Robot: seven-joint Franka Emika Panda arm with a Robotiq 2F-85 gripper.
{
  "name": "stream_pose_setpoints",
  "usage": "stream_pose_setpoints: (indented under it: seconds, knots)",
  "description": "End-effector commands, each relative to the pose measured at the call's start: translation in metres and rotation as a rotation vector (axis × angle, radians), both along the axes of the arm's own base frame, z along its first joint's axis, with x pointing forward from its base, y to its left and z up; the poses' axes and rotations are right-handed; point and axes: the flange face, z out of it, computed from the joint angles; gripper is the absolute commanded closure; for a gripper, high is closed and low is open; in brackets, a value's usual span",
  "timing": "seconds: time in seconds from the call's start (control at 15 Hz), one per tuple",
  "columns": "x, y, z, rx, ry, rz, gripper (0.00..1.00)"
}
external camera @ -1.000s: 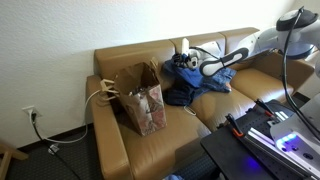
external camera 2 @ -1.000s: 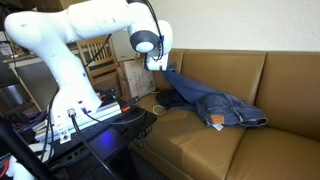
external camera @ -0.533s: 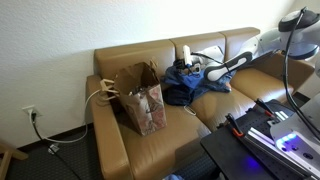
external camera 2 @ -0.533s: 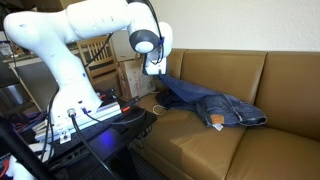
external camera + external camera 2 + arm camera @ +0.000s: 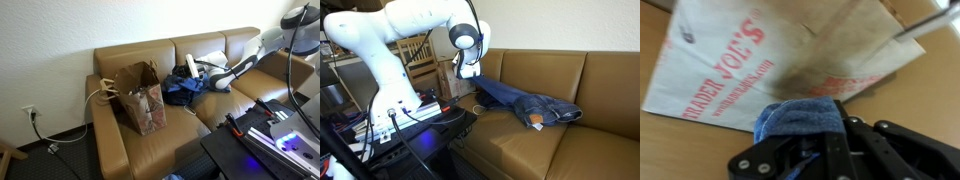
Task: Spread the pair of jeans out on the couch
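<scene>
Tan leather couch point(image 5: 150, 150) holds crumpled denim jeans point(image 5: 535, 105), pinched between black fingers point(image 5: 840, 132).

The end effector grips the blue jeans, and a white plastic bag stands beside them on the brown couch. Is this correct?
Not quite: the bag is brown paper, as the wrist view shows. The end effector does grip the blue jeans on the brown couch.
</scene>
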Motion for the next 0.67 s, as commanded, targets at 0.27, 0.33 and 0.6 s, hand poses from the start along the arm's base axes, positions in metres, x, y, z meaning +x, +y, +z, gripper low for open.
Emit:
stream_pose_setpoints:
  seconds: [0.27, 0.33, 0.6]
  knots:
    - [-0.094, -0.009, -0.038, -0.141, -0.061, 0.287, 0.58]
    - [-0.086, -0.008, -0.036, -0.146, -0.099, 0.293, 0.52]
    - [-0.026, -0.026, -0.015, -0.212, -0.296, 0.263, 0.97]
